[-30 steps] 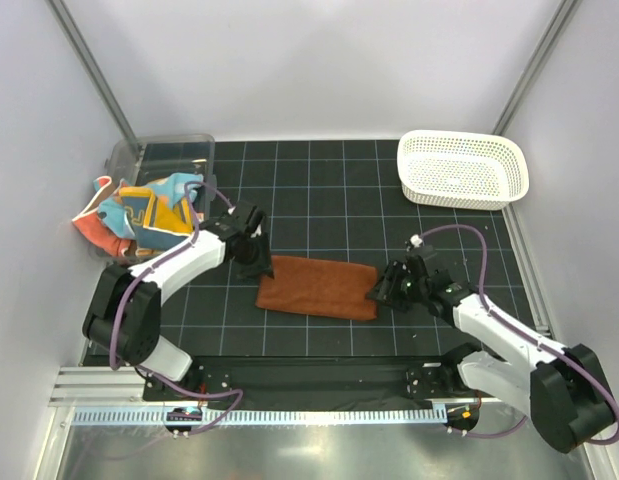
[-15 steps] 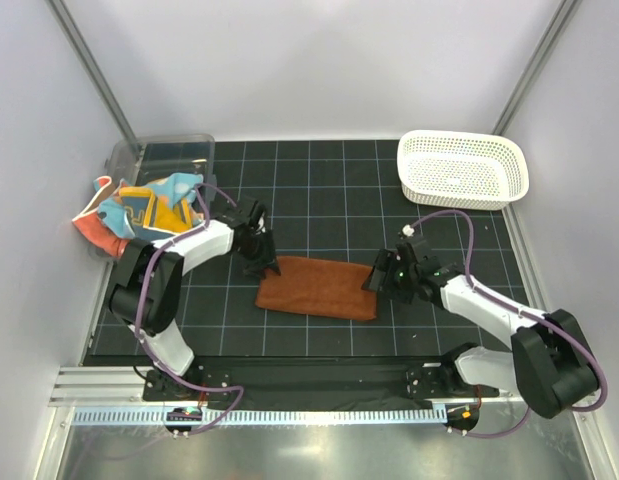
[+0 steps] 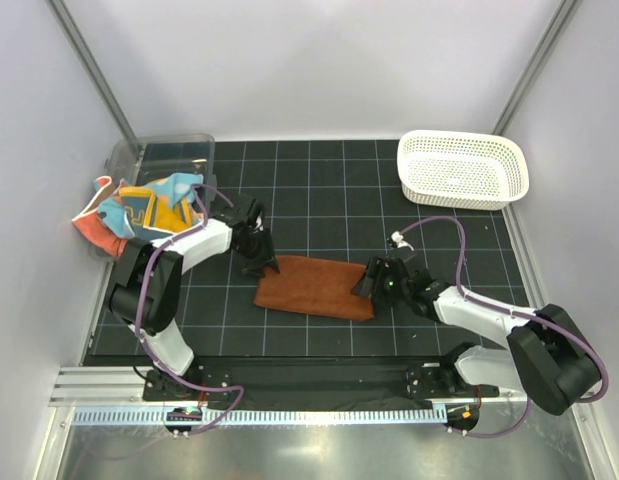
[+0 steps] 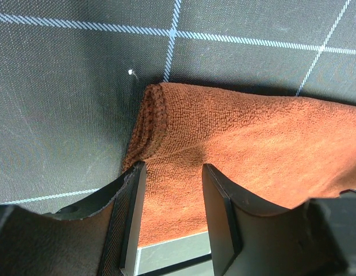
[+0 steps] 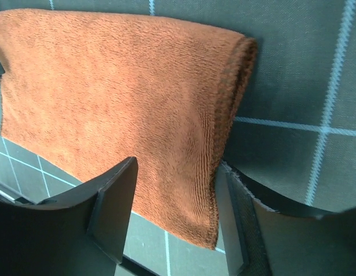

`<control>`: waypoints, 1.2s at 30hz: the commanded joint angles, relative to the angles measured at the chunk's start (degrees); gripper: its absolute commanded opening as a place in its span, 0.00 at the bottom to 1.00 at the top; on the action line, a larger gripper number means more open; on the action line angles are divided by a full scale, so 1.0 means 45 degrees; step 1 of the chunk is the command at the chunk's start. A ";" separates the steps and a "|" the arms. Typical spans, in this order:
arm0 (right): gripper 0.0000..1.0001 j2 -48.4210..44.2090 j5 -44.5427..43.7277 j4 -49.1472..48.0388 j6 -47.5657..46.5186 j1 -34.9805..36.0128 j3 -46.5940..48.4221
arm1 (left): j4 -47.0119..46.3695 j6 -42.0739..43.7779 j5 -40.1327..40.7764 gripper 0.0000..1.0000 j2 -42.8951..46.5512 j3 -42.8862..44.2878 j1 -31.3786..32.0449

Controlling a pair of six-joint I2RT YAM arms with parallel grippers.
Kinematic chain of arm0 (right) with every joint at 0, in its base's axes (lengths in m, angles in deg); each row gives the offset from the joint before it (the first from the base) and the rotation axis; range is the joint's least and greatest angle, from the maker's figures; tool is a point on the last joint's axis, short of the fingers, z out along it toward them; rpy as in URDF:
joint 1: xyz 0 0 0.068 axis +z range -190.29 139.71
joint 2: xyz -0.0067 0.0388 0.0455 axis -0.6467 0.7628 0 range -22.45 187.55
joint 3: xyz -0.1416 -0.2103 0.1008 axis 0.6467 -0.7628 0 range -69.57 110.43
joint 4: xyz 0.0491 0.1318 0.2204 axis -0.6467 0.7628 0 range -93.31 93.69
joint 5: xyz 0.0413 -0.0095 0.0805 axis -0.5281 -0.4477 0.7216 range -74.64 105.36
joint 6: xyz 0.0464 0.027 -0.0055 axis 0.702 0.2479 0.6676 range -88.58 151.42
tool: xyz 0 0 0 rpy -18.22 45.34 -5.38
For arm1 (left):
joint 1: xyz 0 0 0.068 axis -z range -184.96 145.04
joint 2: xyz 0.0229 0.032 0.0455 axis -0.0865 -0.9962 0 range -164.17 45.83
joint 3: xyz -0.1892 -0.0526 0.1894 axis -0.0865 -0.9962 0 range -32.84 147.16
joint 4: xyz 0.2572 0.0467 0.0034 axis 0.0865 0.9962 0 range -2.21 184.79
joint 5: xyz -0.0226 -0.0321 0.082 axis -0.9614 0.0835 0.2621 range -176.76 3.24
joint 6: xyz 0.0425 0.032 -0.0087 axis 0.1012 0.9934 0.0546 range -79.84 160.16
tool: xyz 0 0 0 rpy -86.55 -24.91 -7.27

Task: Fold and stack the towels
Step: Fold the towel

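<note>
A rust-brown towel [image 3: 311,287] lies folded into a long strip on the black gridded mat. My left gripper [image 3: 261,262] is low over its far left corner. In the left wrist view the towel [image 4: 258,144] runs under my left gripper [image 4: 172,181], which is open, one finger on each side of the folded end. My right gripper [image 3: 373,284] is at the strip's right end. In the right wrist view my right gripper [image 5: 178,192] is open and straddles the right edge of the towel [image 5: 120,92]. More patterned towels [image 3: 149,212] are heaped at the left.
The heap of patterned cloths spills out of a clear plastic bin [image 3: 169,152] at the back left. A white lattice basket [image 3: 464,168] stands at the back right. The cell's white walls close in on both sides.
My right gripper has moved left onto the towel's right end and its jaws have widened. The left arm's elbow has swung in, while its gripper has stayed at the left corner.
</note>
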 commanded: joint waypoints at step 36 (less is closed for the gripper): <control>0.44 0.7388 -0.0860 0.6411 -0.6282 -0.2855 1.0021 | 0.0569 0.0099 0.0397 0.54 0.2237 0.1059 -0.0977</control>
